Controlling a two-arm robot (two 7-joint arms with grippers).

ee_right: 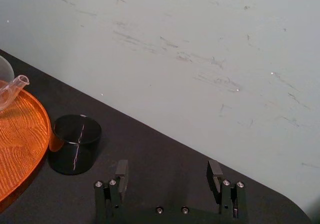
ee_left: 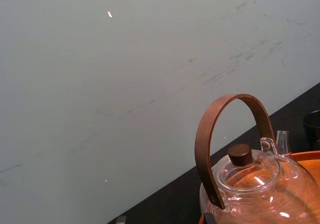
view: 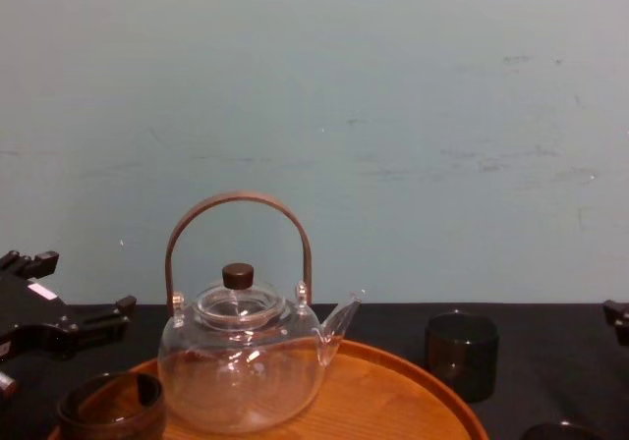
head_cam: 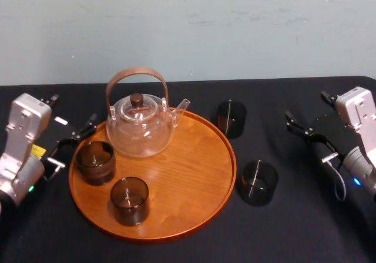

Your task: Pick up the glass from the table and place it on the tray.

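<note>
**A:** Head view first. Where are the glasses?
**B:** Two stand on the table [head_cam: 294, 228], off the tray [head_cam: 188, 175]. The far glass [head_cam: 231, 118] is at the tray's two o'clock and the near glass [head_cam: 257, 182] at its three o'clock. The right gripper [head_cam: 306, 109] is well apart from both, with the far glass at its nine o'clock and the near glass at seven. The left gripper [head_cam: 73, 111], fingers spread, sits at the tray's ten o'clock.
**A:** Right wrist view?
**B:** The fingers are wide apart with nothing between them. The far glass is to their left, just beside the tray's rim.
**A:** Chest view?
**B:** The far glass is at the teapot's [view: 241, 361] three o'clock.
</note>
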